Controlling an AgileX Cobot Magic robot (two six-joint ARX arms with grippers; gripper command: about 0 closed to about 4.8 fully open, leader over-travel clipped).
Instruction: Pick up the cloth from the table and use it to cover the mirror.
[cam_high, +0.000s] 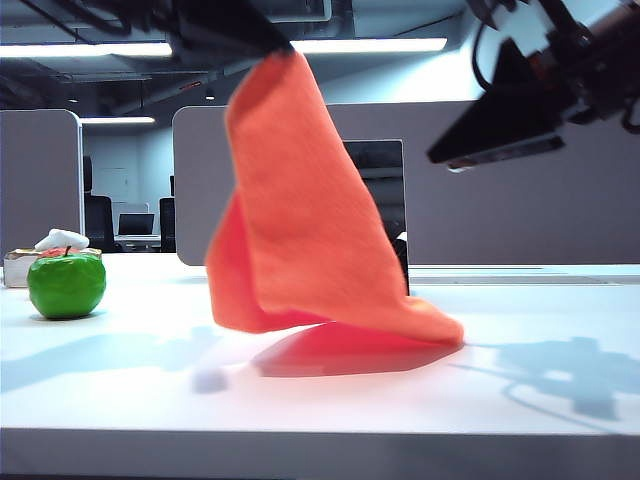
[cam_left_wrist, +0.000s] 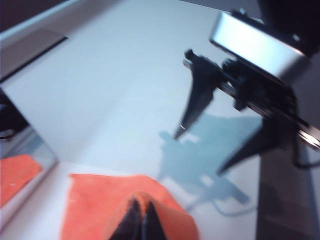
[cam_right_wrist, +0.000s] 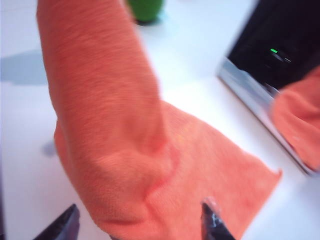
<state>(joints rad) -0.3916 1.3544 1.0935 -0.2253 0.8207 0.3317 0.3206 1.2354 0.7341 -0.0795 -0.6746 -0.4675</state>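
Note:
The orange cloth (cam_high: 300, 210) hangs in a tall fold from my left gripper (cam_high: 278, 48) near the top of the exterior view. Its lower corner rests on the white table (cam_high: 120, 380). The left wrist view shows that gripper (cam_left_wrist: 141, 217) shut on a pinch of cloth (cam_left_wrist: 95, 200). Behind the cloth stands the dark mirror (cam_high: 385, 190), partly hidden. My right gripper (cam_high: 495, 135) hovers high to the right of the cloth. In its own view its fingers (cam_right_wrist: 140, 222) stand wide apart, open over the cloth (cam_right_wrist: 125, 135), with the mirror (cam_right_wrist: 265, 45) beside it.
A green apple (cam_high: 66, 283) sits at the table's left, with a small box and a white object behind it. Grey desk partitions (cam_high: 520, 190) rise behind the mirror. The apple (cam_right_wrist: 145, 9) also shows beyond the cloth in the right wrist view.

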